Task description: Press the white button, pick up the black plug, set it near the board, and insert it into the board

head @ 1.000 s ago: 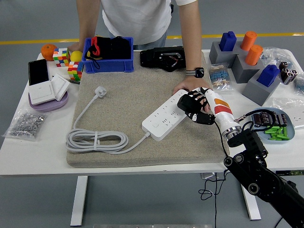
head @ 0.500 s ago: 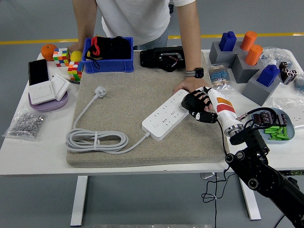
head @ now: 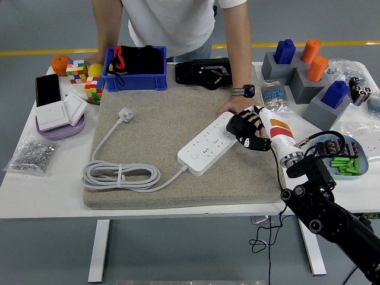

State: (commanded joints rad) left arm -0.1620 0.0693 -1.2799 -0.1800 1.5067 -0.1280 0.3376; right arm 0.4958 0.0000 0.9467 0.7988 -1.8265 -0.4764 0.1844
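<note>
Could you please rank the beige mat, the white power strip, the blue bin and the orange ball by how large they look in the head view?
1. beige mat
2. white power strip
3. blue bin, close behind the strip
4. orange ball

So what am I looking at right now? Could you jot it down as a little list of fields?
Surface: beige mat on a white table
Main item: white power strip, lying at an angle on the mat
Its cable: coiled at the left, white plug lying loose
Robot right hand: at the strip's right end, fingers curled over it
Robot left hand: not in view
Person: stands at the far side, one hand resting on the mat by the strip
</note>
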